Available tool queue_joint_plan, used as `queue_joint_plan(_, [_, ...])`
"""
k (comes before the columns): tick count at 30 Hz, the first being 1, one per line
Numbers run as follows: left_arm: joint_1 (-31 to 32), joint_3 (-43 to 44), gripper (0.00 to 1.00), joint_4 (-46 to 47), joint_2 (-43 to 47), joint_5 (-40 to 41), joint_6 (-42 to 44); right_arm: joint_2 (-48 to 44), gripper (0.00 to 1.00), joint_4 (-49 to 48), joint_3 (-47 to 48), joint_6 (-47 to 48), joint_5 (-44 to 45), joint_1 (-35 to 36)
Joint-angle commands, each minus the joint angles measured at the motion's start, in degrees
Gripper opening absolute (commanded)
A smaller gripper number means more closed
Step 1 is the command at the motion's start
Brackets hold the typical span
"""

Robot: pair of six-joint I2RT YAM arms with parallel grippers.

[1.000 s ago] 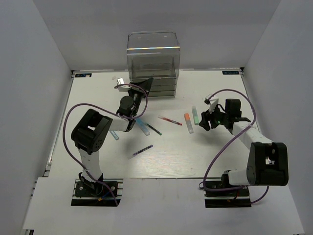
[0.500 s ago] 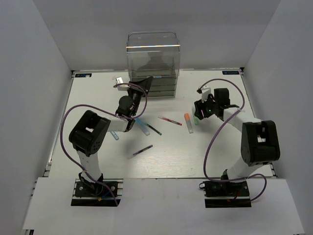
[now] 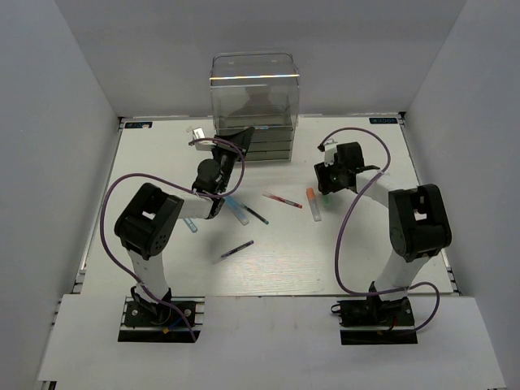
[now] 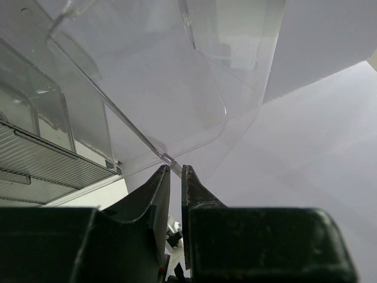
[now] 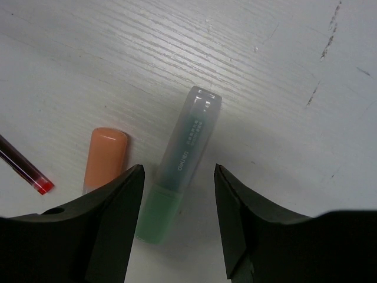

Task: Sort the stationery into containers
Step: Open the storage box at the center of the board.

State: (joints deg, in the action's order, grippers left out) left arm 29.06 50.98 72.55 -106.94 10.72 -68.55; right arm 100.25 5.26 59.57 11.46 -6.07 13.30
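Note:
The clear drawer box (image 3: 254,106) stands at the table's far edge. My left gripper (image 3: 234,140) is at its raised lid; in the left wrist view it (image 4: 175,168) is shut on the thin clear rim (image 4: 166,158) of the lid (image 4: 147,88). My right gripper (image 3: 325,182) is open low over a green-capped marker (image 5: 177,177), one finger on either side, not touching. An orange-capped marker (image 3: 312,203) lies just left of it and also shows in the right wrist view (image 5: 105,159).
A red pen (image 3: 283,200), a light-blue marker (image 3: 238,211), a dark pen (image 3: 254,214), another dark pen (image 3: 236,249) and a second pale marker (image 3: 191,223) lie mid-table. Purple cables loop over both arms. Grey walls enclose the table.
My right gripper has swung left and away from me until it stands over the green-capped marker. The left arm has not moved.

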Motion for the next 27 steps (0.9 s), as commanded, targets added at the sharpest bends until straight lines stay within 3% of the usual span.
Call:
queue_joint_plan(1, [0.0, -0.4, 0.12, 4.4, 4.5, -0.2, 0.5, 0.9, 0.57, 1.3, 3.2, -3.4, 4.1, 1.1])
queue_joint_plan(7, [0.0, -1.0, 0.12, 4.4, 4.5, -0.2, 0.5, 4.1, 0.53, 4.4, 5.9, -6.6, 9.1, 2.7])
queue_joint_plan(16, [0.0, -1.5, 0.12, 5.0, 5.1, 0.4, 0.5, 6.6, 0.50, 7.8, 7.9, -7.9, 9.1, 2.9])
queue_joint_plan(22, [0.0, -1.5, 0.12, 5.0, 5.6, 0.4, 0.5, 7.4, 0.30, 9.5, 8.0, -7.9, 6.5, 2.9])
queue_joint_plan(27, [0.0, -1.0, 0.12, 5.0, 5.1, 0.4, 0.5, 5.7, 0.20, 8.4, 7.1, -4.6, -0.4, 2.4])
